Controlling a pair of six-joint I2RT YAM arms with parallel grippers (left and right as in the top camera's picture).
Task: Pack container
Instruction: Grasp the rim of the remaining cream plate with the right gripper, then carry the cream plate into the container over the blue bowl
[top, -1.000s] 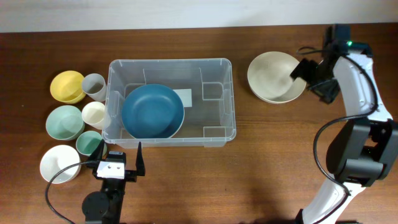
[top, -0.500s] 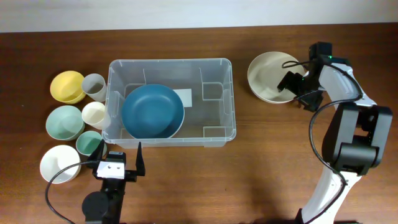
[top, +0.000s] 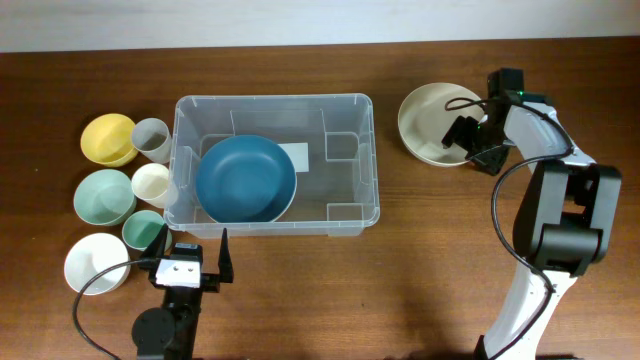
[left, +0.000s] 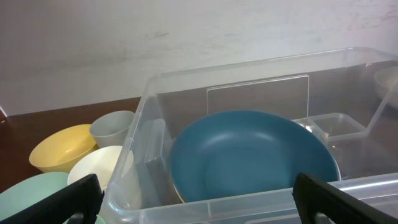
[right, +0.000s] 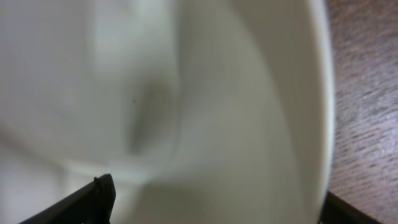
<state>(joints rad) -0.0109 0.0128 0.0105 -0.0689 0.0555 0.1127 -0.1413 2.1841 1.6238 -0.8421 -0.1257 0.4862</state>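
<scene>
We are holding our left gripper (top: 194, 242) spread and idle before the container (top: 275, 98), which is sitting on the counter (top: 420, 270) with a blue bowl (top: 245, 180) inside. Our right gripper (top: 466, 136), released, is straddling the rim of the cream bowl (top: 428, 122), probably because that bowl is going in next.

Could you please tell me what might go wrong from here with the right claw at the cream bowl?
1. The right claw, open, is at one edge of the cream bowl; a one-sided rim pinch could let the smooth bowl tilt or slip.
2. The blue bowl fills much of the container, and the free end has small dividers, so the cream bowl may catch the wall or rest crooked.
</scene>
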